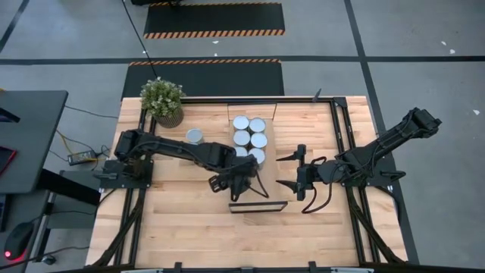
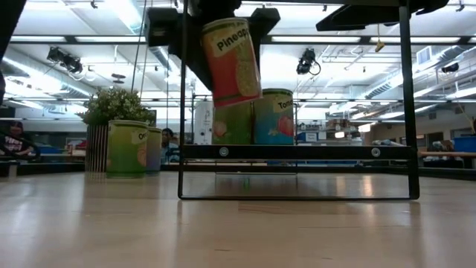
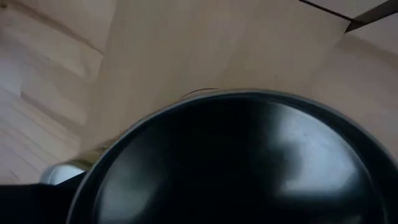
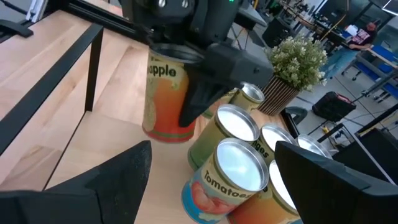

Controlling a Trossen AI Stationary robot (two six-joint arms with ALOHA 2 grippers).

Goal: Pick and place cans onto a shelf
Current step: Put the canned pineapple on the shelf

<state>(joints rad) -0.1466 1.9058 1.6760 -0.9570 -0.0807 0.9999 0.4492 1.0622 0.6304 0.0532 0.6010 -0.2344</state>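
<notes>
**Aloft: pineapple can held over the shelf**

Plank tabletop (image 1: 182, 227), carrying the shelf (image 1: 255, 163) at its middle. Left end effector (image 4: 186, 81) clamped on an orange pineapple can (image 2: 232, 61), lifted and tilted above the shelf board. Right end effector (image 1: 292, 171) just beside the shelf, fingers spread apart. Cluster of cans (image 1: 250, 138) standing on the shelf's far part; two cans near a potted plant (image 1: 162, 98).
</notes>
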